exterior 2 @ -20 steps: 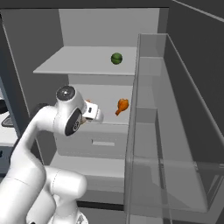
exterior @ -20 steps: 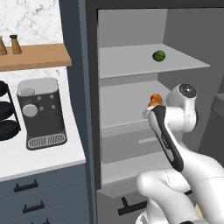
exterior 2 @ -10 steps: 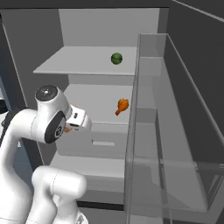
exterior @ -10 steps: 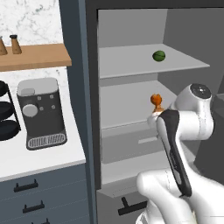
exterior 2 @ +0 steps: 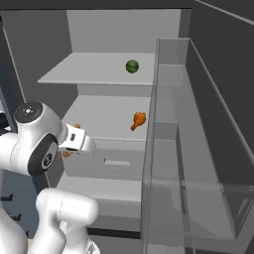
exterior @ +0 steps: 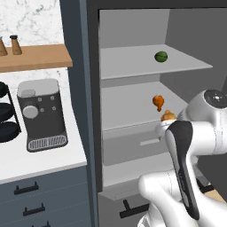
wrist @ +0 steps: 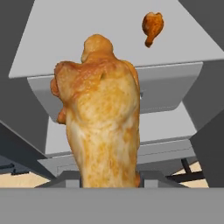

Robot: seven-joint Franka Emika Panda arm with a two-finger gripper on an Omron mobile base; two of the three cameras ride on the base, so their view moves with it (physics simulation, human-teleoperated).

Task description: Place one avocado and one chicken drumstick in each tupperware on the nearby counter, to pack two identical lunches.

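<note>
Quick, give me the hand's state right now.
Hand: closed on a chicken drumstick, held in front of the open fridge.

- A big dark grey fridge [exterior: 84, 66] stands open, with pale grey shelves [exterior: 133, 62] and a grey drawer [exterior: 133, 146] inside.
- Its dark grey door with clear see-through bins [exterior 2: 183, 149] swings out on the right.
- The wall [exterior: 31, 20] on the left is white marble.
- A wooden wall shelf [exterior: 33, 57] holds two small shakers [exterior: 9, 45].
- A grey coffee machine [exterior: 41, 114] sits under it, beside a black rack [exterior: 6, 115].
- Below are dark blue drawers [exterior: 35, 199] with black handles.
</note>
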